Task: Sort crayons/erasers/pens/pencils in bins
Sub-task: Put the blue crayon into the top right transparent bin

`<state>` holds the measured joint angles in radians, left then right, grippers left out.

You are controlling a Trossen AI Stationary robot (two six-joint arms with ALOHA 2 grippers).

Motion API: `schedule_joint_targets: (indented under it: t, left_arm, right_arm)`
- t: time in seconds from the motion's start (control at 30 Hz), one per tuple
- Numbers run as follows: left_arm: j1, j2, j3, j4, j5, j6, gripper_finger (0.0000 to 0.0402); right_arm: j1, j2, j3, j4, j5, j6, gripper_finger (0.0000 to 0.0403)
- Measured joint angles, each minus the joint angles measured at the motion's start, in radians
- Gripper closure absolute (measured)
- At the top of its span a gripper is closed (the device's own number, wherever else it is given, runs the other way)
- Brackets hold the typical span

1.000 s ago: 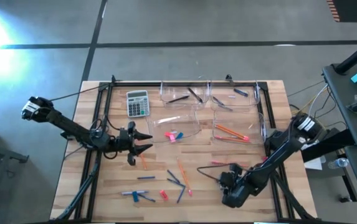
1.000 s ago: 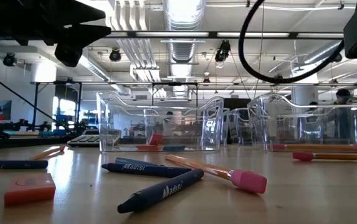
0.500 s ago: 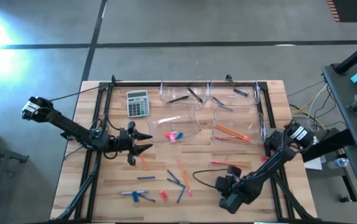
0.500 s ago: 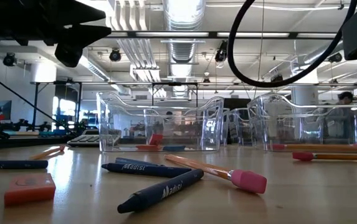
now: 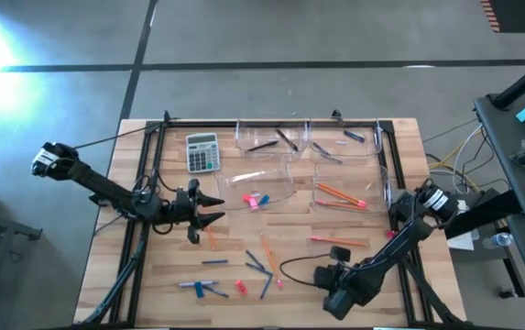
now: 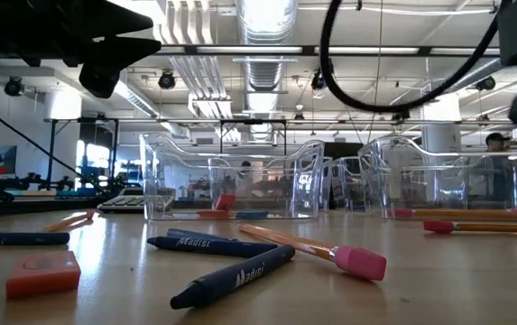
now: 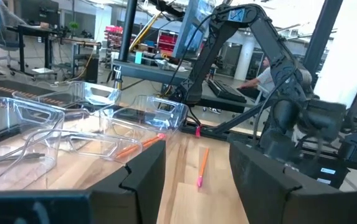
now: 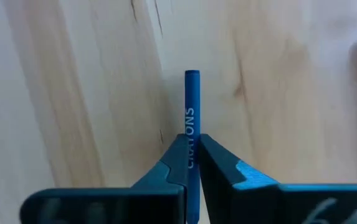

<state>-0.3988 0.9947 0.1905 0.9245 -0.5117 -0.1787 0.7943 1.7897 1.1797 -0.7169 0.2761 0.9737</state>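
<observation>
With the blue crayon (image 8: 192, 118) clamped between the closed fingers of the right gripper (image 8: 192, 160) low over the table's near right, it should be lifted straight up and kept level, while the left gripper (image 5: 209, 208) waits open at mid-left.

free: bare wood beside calculator (image 5: 202, 152) | blocked: four bins (image 5: 264, 183) far side, scattered pencils (image 5: 270, 253) mid-table
</observation>
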Motion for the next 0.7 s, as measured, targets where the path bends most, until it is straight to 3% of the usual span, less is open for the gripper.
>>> schedule_joint_targets:
  t: [0.27,0.43,0.7]
  left_arm:
    - [0.000,0.000,0.000,0.000,-0.001,-0.002,0.0237]
    - [0.000,0.000,0.000,0.000,-0.006,-0.002,0.0237]
    - [0.000,0.000,0.000,0.000,-0.019,0.000,0.0237]
  right_arm:
    - [-0.010,-0.101,0.003,-0.025,0.121,-0.076,0.0388]
    - [-0.045,-0.223,-0.003,-0.133,0.336,-0.103,0.0389]
    - [-0.258,-0.500,-0.095,-0.171,0.557,-0.216,0.0389]
